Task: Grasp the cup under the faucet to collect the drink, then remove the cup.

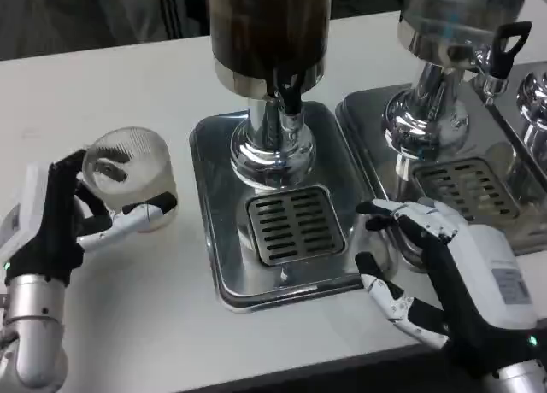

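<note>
Fingers (137, 215) of the left hand (60, 226) curl around a clear ribbed plastic cup (132, 175), one black-tipped finger across its front and another hooked at its rim, so the hand grips it; the cup stands upright on the white table (102, 85), left of the drip tray and well clear of the spout, and whether it holds any drink I cannot tell; its wall is translucent and finely ridged, its mouth round and pale.

Largest in view is the white table; on it sits a shiny rectangular steel drip tray (209, 239) with a slotted grille (293, 225) in its middle; from the tray rises a chrome pedestal (272, 145) carrying a dark cylindrical drink dispenser (267, 21), cut off by the top edge; its black faucet (289, 94) hangs above the grille; a second steel dispenser with a black tap lever (453, 34) stands to the right on its own tray, also cut off at the top and right.

The right hand (461, 278) rests at the tray's right edge, fingers spread, holding a clear cup; a small label on its white back is too blurred to read.
</note>
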You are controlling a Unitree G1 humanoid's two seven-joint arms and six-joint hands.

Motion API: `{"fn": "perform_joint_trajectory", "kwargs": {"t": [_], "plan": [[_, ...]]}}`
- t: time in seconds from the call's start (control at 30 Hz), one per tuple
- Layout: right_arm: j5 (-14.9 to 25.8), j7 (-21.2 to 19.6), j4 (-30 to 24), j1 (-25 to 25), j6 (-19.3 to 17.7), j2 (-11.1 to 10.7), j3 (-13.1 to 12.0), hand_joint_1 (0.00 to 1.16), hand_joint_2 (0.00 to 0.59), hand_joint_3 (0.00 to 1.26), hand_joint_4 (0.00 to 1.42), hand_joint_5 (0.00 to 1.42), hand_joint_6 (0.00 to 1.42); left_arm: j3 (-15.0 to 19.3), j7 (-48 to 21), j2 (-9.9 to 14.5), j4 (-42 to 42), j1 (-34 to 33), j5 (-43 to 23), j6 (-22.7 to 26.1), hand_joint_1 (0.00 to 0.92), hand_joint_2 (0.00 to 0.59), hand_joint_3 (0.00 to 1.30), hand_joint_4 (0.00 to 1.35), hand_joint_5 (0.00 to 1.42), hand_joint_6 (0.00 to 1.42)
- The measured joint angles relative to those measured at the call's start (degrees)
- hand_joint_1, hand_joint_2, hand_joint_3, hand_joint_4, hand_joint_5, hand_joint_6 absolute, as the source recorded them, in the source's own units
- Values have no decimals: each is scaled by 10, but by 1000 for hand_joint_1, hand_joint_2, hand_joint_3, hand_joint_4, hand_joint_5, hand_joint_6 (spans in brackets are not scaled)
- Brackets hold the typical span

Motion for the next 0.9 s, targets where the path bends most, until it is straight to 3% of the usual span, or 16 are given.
{"fn": "perform_joint_trajectory", "kwargs": {"t": [0.3, 0.7, 0.9], "plan": [[0, 0, 0, -2, -2, 3, 0, 446, 428, 348, 420, 272, 161, -7, -14, -3, -24, -2, 4, -23, 605, 0, 671, 784, 1012, 1317], [1, 0, -3, 2, -5, 5, -4, 442, 426, 341, 420, 272, 163, -71, -84, -61, -24, -34, 50, 7, 591, 0, 659, 770, 1012, 1316], [1, -1, -21, 13, -5, 8, -10, 441, 426, 340, 420, 272, 173, -84, -89, -68, -24, -48, 58, 20, 478, 11, 578, 670, 931, 1182]]}}
